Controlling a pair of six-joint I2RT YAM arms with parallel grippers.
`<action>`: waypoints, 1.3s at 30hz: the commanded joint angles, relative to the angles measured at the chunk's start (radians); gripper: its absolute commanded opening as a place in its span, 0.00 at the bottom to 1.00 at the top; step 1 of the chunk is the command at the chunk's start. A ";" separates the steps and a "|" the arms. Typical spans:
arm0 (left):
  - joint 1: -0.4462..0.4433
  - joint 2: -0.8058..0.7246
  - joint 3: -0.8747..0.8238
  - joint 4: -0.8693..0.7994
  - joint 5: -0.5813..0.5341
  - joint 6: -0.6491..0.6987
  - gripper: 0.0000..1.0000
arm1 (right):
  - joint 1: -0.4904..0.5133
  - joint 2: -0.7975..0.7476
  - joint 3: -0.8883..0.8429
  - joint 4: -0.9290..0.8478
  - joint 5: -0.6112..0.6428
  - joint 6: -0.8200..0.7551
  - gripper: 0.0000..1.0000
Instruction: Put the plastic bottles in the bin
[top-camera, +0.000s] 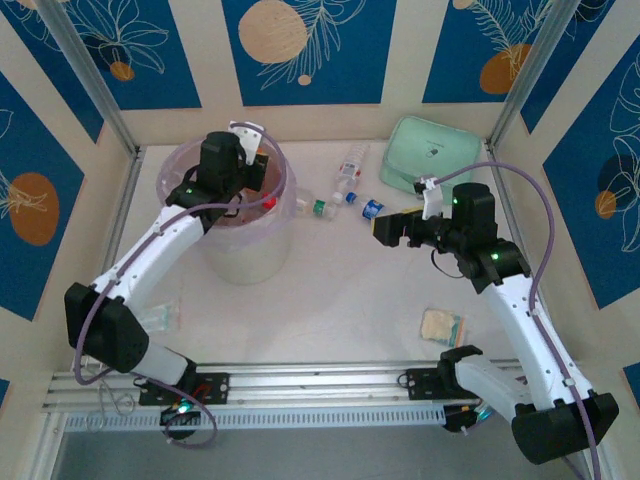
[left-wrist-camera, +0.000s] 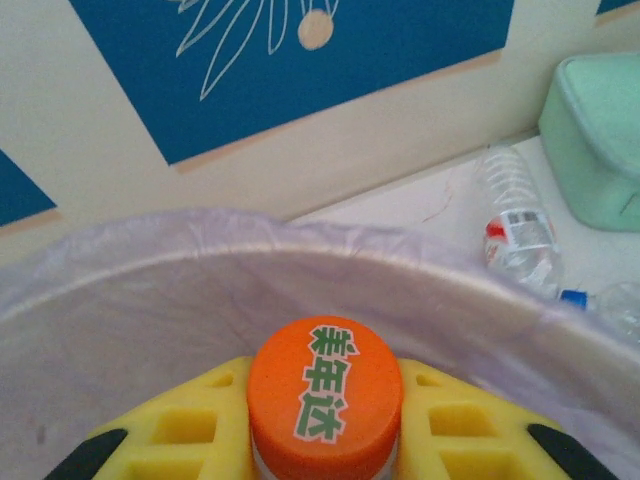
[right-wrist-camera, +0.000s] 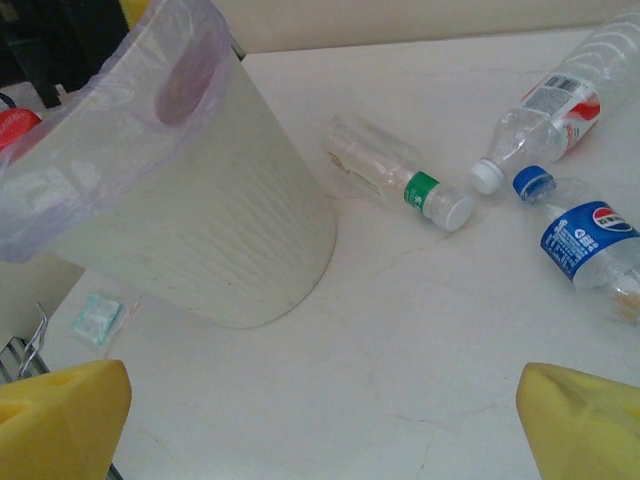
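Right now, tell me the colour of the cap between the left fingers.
Orange cap with green characters, clearest in the left wrist view.

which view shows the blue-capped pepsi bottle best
Right wrist: the Pepsi bottle lies close, blue cap and label readable. Top external shows the bottle tiny, near the mint-green case. Left wrist catches its blue cap near the right edge.
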 joint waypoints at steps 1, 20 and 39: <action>0.014 0.026 -0.049 0.001 0.021 -0.040 0.00 | -0.007 0.006 -0.012 0.003 -0.015 -0.011 0.99; 0.026 -0.011 0.338 -0.330 0.142 -0.088 0.68 | -0.023 0.153 0.043 -0.039 0.014 0.025 0.99; 0.131 -0.262 0.152 -0.495 -0.102 -0.138 0.44 | -0.038 0.318 0.131 -0.107 0.057 0.039 0.99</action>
